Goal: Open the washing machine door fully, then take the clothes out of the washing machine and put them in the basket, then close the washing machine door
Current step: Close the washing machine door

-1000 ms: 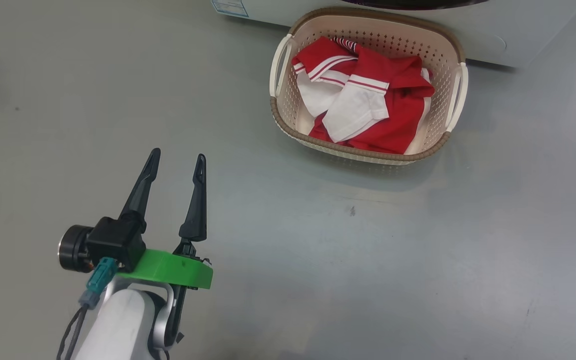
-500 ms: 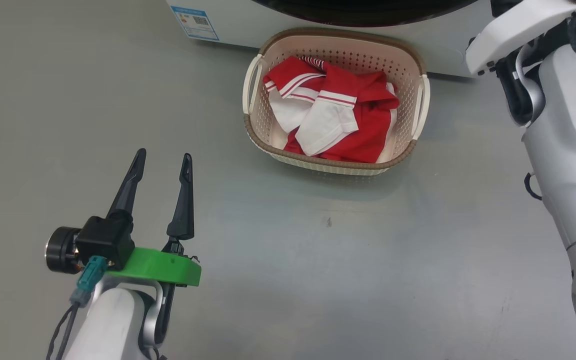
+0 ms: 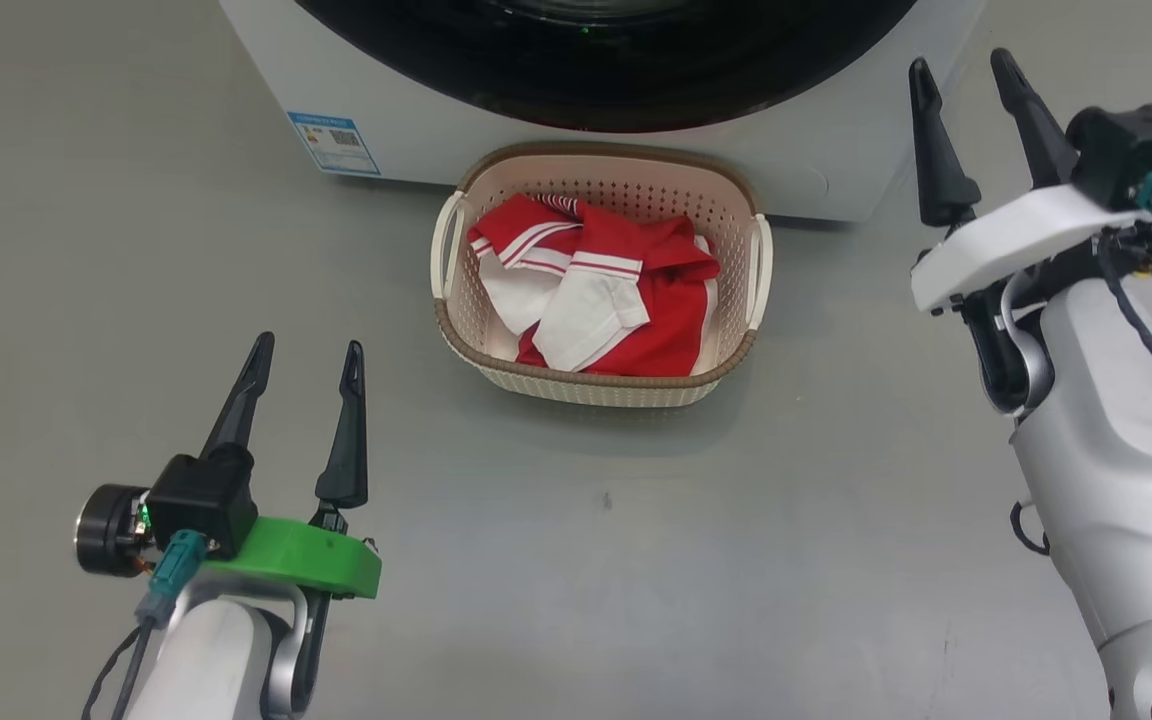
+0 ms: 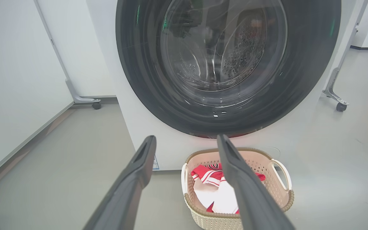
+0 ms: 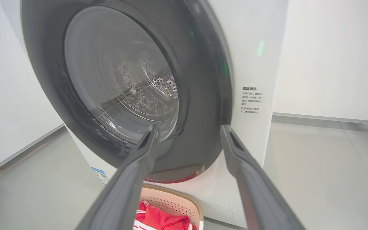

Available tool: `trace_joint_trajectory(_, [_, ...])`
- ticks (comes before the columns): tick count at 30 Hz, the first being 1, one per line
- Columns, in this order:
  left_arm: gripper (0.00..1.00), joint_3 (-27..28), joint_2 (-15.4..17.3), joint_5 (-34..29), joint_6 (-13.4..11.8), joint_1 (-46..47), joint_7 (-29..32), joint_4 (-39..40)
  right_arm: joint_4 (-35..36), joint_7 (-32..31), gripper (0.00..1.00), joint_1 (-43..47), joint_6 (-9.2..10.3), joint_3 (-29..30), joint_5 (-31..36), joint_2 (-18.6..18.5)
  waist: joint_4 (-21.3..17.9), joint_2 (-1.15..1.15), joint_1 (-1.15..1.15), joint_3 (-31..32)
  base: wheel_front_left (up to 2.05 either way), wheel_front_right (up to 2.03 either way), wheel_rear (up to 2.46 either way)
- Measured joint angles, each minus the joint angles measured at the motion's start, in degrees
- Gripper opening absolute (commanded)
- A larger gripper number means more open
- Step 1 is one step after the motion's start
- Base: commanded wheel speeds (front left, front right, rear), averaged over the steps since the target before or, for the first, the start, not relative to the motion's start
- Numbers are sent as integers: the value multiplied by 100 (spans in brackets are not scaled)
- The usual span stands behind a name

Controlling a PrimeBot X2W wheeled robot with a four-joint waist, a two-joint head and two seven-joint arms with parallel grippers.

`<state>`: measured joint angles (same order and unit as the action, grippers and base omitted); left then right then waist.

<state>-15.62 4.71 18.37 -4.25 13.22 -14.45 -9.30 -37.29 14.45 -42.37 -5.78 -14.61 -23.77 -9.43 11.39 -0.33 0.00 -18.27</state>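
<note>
The washing machine (image 3: 416, 110) stands white at the top of the head view, its door (image 3: 616, 70) shut flat against the front; the black rim (image 4: 139, 64) and clear glass bowl (image 4: 219, 48) face my left wrist. In front of it sits the cream basket (image 3: 596, 385) holding the red and white clothes (image 3: 626, 310). My left gripper (image 3: 309, 345) hovers open over the floor, left of the basket. My right gripper (image 3: 960, 62) is open and empty, right of the basket, pointing toward the door's right edge (image 5: 203, 95).
A blue sticker (image 3: 334, 143) marks the machine's lower left front, and a printed label (image 5: 251, 100) its right side. Metal frame legs on castors (image 4: 85, 99) (image 4: 334, 92) stand at either side of the machine. Grey floor (image 3: 636, 560) spreads between my arms.
The head camera has tilted up, so more of the machine and its door shows. My right arm has come into the picture at the right with its fingers apart. The left gripper stays open.
</note>
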Motion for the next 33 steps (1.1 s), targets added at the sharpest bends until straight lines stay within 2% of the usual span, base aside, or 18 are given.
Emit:
trace_joint_trajectory(20, [100,29,176,-1,1,-675,1,-225,1139,-1,100,2357,446,453,98,238,-501,0,0,1043,0,0,0])
trace_joint_trajectory(33, [100,66,219,2,0,-952,1,-85,1844,-1,100,3193,650,472,299,243,-802,0,0,1394,0,0,0])
